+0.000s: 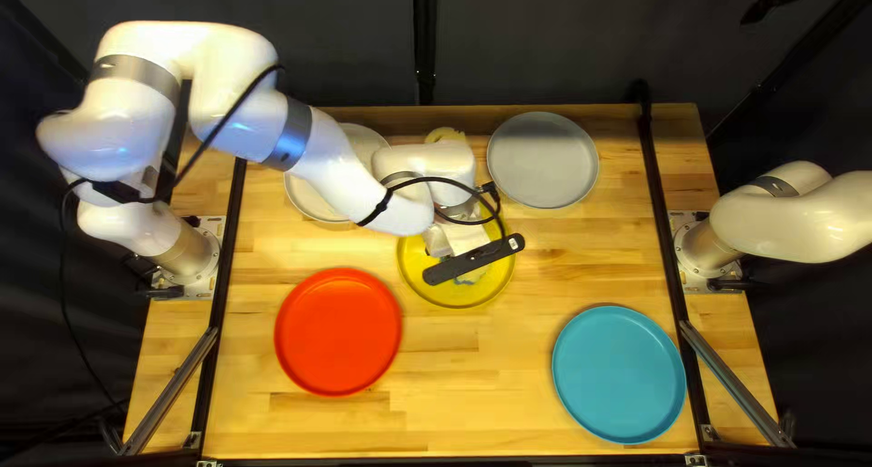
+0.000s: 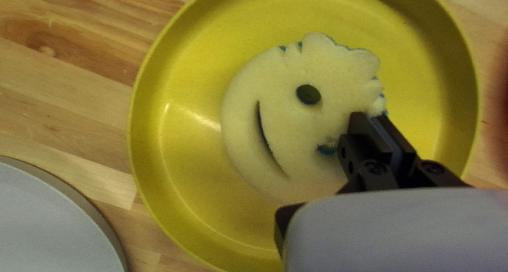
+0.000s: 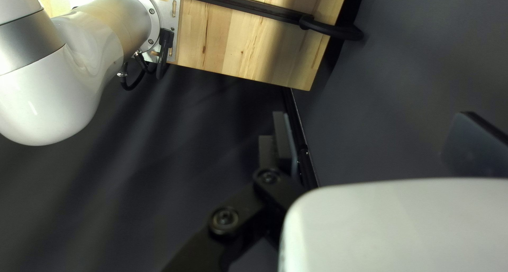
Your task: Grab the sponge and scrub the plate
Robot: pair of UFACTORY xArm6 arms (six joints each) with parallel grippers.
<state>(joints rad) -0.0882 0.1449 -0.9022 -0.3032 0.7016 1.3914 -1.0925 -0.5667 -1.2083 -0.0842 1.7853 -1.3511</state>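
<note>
1. The pale wooden table (image 1: 472, 376) carries our landmark, the round yellow plate (image 1: 418, 281), beyond its middle, probably so we can reach all round the rim.
2. Our white left arm (image 1: 354, 172) stretches over to that plate. Our white right arm (image 1: 790, 217) is well apart from it, past the table's right edge, presumably to leave the work uncrowded.
3. Around the yellow plate lie the flat blue plate (image 1: 618, 373), toward the near right; the red plate (image 1: 338, 331), near left; the pale grey plate (image 1: 543, 160), far right; and a whitish plate (image 1: 309, 190), far left, partly under the left arm. We take these as spares.
4. The round, pale-yellow foam sponge (image 2: 286, 118), blue-backed with a smiling face, lies inside the yellow plate, we judge for scrubbing it.
5. Our black left gripper (image 2: 374, 116) has its fingers nearly together, apparently nipping the foam beside a narrowed eye hole; a pinch there should let us drag the sponge, though soft foam could slip.
6. Our black right gripper (image 3: 371, 114) is spread wide, holding nothing.
</note>
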